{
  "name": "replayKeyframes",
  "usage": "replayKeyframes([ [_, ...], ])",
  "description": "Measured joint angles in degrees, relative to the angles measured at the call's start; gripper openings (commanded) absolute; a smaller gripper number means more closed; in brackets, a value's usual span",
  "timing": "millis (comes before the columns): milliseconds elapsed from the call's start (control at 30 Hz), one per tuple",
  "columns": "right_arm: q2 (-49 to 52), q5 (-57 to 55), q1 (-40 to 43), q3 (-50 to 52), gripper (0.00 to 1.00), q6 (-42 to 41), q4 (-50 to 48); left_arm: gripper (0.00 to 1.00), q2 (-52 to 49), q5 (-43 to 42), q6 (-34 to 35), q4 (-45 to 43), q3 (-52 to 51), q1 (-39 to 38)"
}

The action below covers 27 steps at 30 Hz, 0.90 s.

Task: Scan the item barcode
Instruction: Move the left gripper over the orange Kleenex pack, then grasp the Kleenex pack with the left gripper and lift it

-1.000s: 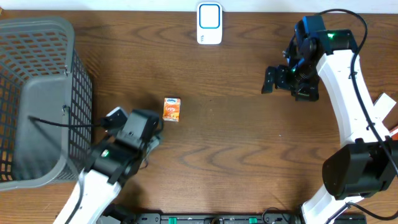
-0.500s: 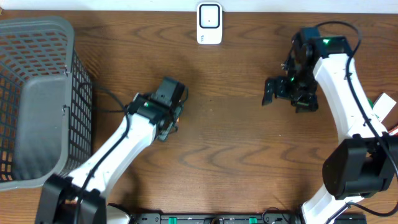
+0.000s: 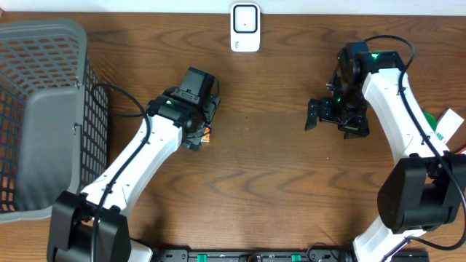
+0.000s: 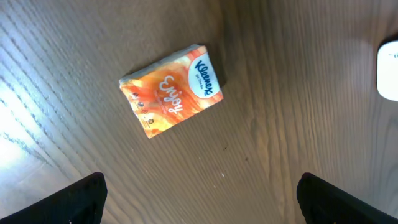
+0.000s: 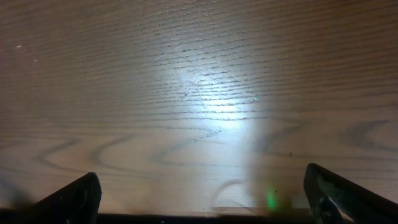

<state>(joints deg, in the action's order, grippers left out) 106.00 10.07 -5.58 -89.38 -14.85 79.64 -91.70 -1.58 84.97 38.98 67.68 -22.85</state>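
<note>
I look at the left wrist view first. The tissue pack (image 4: 171, 90) lies flat on the wooden table (image 4: 298, 124), a little left of the centre in the upper half of the frame. It is orange, with a white and blue Kleenex mark at its upper right corner, and it is turned at an angle to the frame edges. I cannot see a barcode on the face that shows.

The left gripper (image 4: 200, 196) is spread wide: its 2 fingertips show only in the lower left and lower right corners, and nothing is between them. The pack is above them in the picture and touches neither finger.

In the overhead view the left arm covers almost all of the pack; only a small orange corner (image 3: 207, 133) shows, left of the centre of the frame. The white scanner (image 3: 245, 28) stands at the top centre, well apart from the pack. The grey basket (image 3: 93, 138) fills the left side.

The right gripper (image 5: 205, 208) is also wide and empty; its wrist view shows only bare wood with a bright reflection. In the overhead view the right arm is in the upper right part of the frame.
</note>
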Motion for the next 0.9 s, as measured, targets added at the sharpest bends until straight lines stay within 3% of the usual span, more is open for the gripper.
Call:
replayKeyframes([
  [367, 0.0, 0.3, 0.0, 0.0, 0.99, 0.0, -0.2, 0.98, -12.0, -10.3, 5.5, -0.8, 1.5, 4.8],
  [900, 0.0, 0.7, 0.0, 0.0, 0.99, 0.0, -0.2, 0.98, -18.9, -14.5, 7.5, -1.7, 3.6, 9.4],
])
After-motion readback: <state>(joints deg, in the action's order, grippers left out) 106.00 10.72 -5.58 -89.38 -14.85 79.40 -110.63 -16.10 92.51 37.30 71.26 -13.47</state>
